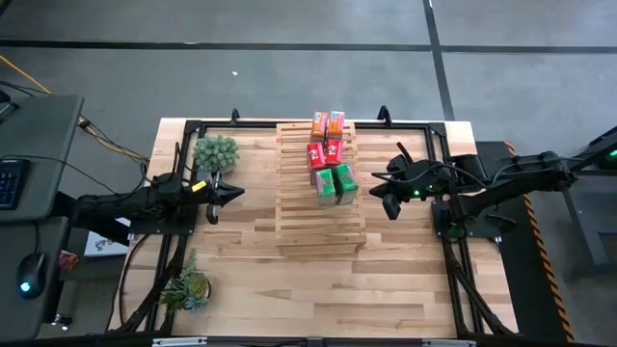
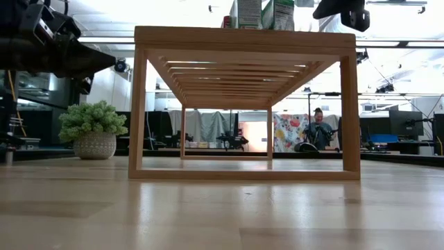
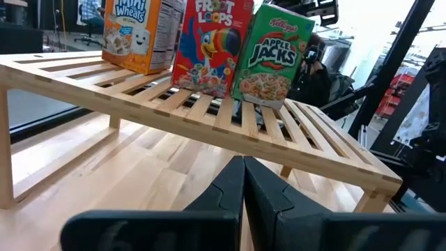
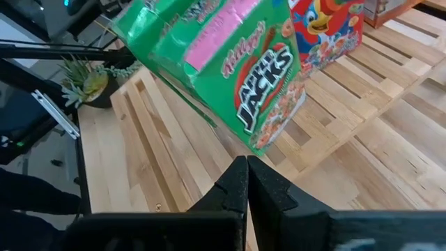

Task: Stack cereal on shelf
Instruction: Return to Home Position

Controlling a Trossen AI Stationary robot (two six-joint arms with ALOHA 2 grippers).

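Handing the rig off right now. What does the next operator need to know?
Left gripper: jaws shut, empty, over the table left of the shelf.
Right gripper: jaws shut, empty, right of the shelf beside the green boxes.
All six stand on the shelf in pairs: orange boxes, red boxes, green boxes.
Done: stacking, by the look of it.
Left: park both arms.

1. I read this as a robotics lab: the plank table [image 1: 318, 289] sits in a black metal frame [image 1: 255, 122] on a grey floor [image 1: 289, 67] marked with dark lines
2. Beside it I see a desk [image 1: 48, 135] with keyboard [image 1: 8, 183] and mouse [image 1: 31, 273]
3. Beyond, a person [image 2: 319, 130] sits among monitors [image 2: 406, 123]
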